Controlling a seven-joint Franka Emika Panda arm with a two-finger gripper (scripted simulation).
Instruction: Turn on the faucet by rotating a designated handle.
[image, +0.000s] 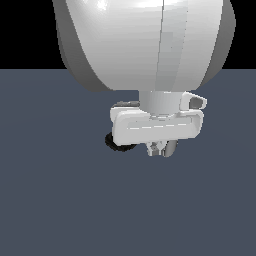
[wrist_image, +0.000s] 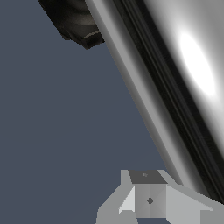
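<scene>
- The gripper (image: 161, 148) hangs low over the faucet (image: 119, 143), whose black ribbed base peeks out at the exterior view's left of the hand, on the dark floor (image: 60, 200).
- The handle (wrist_image: 175, 87), a shiny grey bar, fills the wrist view and runs right past one fingertip (wrist_image: 148, 197), touching it or nearly so.
- Whether the fingers are spread or closed, I cannot tell; only one shows clearly and the hand hides the rest.
- To do this step well, I judge the finger should press on the bar's side, far from the black elbow (wrist_image: 76, 24), for leverage.
- Push sideways in an arc about the post; pressing downward risks slipping off the smooth metal.
</scene>
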